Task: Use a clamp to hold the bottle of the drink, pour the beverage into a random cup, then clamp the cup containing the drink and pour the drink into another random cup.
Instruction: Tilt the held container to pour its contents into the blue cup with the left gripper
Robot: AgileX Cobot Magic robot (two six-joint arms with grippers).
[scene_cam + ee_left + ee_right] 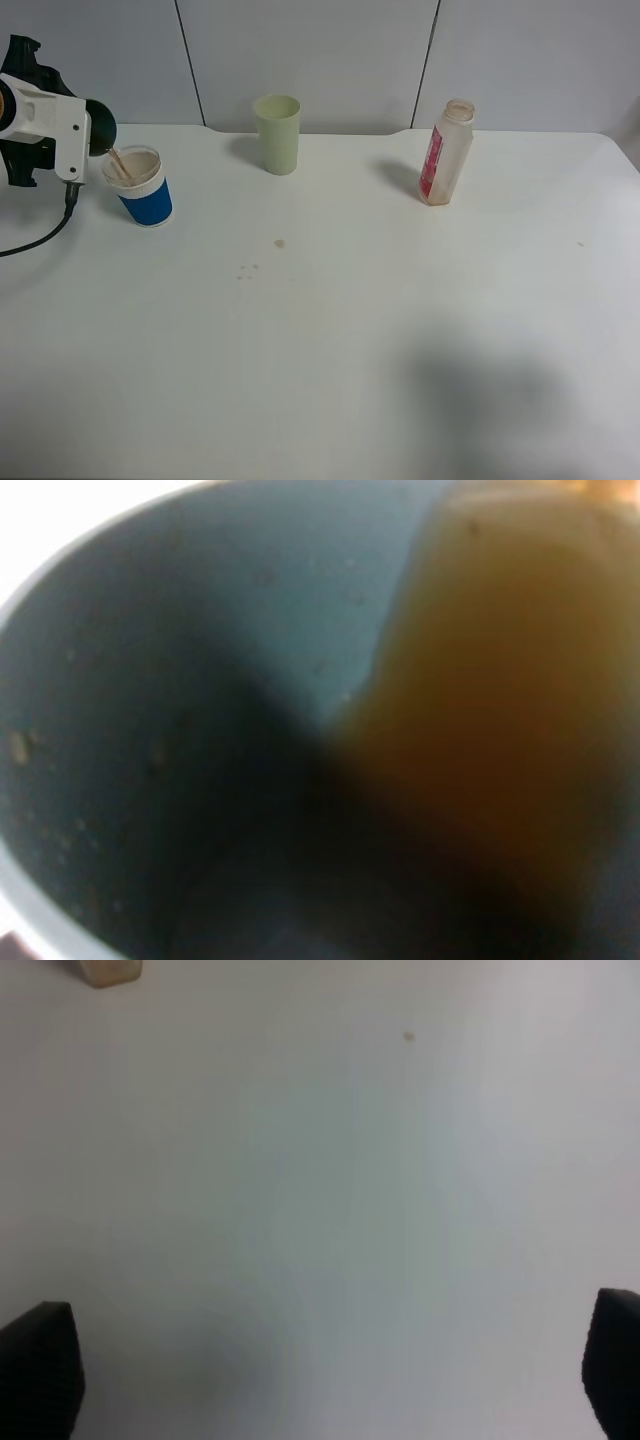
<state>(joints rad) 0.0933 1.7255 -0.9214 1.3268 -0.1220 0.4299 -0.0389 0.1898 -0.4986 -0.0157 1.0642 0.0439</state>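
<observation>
At the far left my left gripper is shut on the teal-green cup, which is tipped over the blue-banded white cup. A thin brown stream of the beverage runs into that cup. The left wrist view is filled by the teal cup's dark inside with the brown beverage pooled against its wall. The bottle with the pink-red label stands upright and uncapped at the back right; its base shows in the right wrist view. My right gripper hangs open over bare table, holding nothing.
A taller pale yellow-green cup stands at the back centre. A few brown drops lie on the white table in front of it. A black cable trails from the left arm.
</observation>
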